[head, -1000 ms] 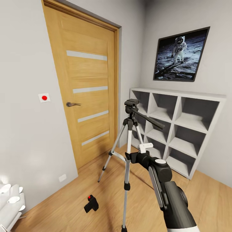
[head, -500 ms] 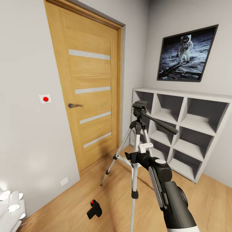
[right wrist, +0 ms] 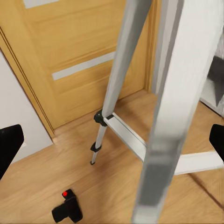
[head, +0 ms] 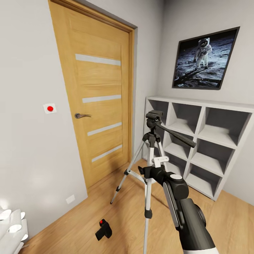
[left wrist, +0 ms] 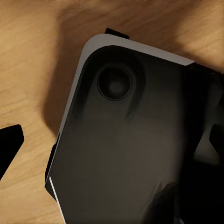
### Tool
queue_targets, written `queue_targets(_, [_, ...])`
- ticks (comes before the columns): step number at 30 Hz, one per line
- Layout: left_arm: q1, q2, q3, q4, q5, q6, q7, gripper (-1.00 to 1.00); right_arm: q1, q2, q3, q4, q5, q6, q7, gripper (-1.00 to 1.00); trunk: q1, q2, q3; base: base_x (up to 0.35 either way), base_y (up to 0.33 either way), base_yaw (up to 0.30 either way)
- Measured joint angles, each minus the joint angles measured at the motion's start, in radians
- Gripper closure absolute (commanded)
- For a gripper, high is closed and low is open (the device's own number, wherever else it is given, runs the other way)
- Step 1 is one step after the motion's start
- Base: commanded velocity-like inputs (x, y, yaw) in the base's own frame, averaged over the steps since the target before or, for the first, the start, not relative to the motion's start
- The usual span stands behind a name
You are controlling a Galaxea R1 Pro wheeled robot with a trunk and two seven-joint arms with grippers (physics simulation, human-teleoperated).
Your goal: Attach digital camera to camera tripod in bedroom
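The camera tripod (head: 151,141) stands on the wood floor between the door and the shelf, its dark grey head at the top and its long black handle pointing right. The digital camera (head: 103,230), black with a red button, lies on the floor left of the tripod's near leg. My right gripper (head: 146,171) is open and level with the upper part of that leg. In the right wrist view the silver tripod leg (right wrist: 172,93) rises close between the spread fingertips (right wrist: 9,144), and the digital camera (right wrist: 67,210) lies on the floor below. My left gripper (left wrist: 112,144) is open above a dark rounded body.
An oak door (head: 98,98) shuts the left wall, with a red-dot switch (head: 49,108) beside it. A white cube shelf (head: 201,141) stands along the right wall under an astronaut poster (head: 203,60). Bare plank floor (head: 70,229) surrounds the camera.
Over the first half second the whole picture shifted, so the camera moved: door, tripod and shelf now sit further right. Since then hardly anything has changed.
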Motion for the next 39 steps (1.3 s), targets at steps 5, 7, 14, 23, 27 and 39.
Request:
queue_targets(5, [0.0, 0.0, 0.0, 0.0, 0.0, 0.0, 0.0, -1.0, 0.0, 0.0, 0.0, 0.0, -0.001, -0.004, -0.055, -1.0, 0.0, 0.0, 0.0, 0.0, 0.0, 0.0])
queue_targets(7, [0.0, 0.0, 0.0, 0.0, 0.0, 0.0, 0.0, -1.0, 0.0, 0.0, 0.001, 0.0, -0.002, -0.01, -0.087, -1.0, 0.0, 0.0, 0.0, 0.0, 0.0, 0.0])
queue_targets(14, [0.0, 0.0, 0.0, 0.0, 0.0, 0.0, 0.0, -1.0, 0.0, 0.0, 0.002, 0.0, -0.002, -0.024, -0.12, -1.0, 0.0, 0.0, 0.0, 0.0, 0.0, 0.0])
queue_targets(23, [0.0, 0.0, 0.0, 0.0, 0.0, 0.0, 0.0, -1.0, 0.0, 0.0, -0.001, 0.001, -0.002, -0.025, -0.124, -1.0, 0.0, 0.0, 0.0, 0.0, 0.0, 0.0])
queue_targets(27, [0.0, 0.0, 0.001, -0.001, 0.0, 0.0, 0.001, -1.0, 0.0, 0.0, -0.002, 0.002, -0.002, -0.025, -0.125, -1.0, 0.0, 0.0, 0.0, 0.009, 0.0, 0.0])
queue_targets(39, [0.0, 0.001, 0.0, 0.0, 0.0, 0.002, 0.001, -1.0, 0.0, 0.0, -0.002, 0.003, -0.001, -0.025, -0.126, -1.0, 0.0, 0.0, 0.0, 0.179, 0.0, 0.0])
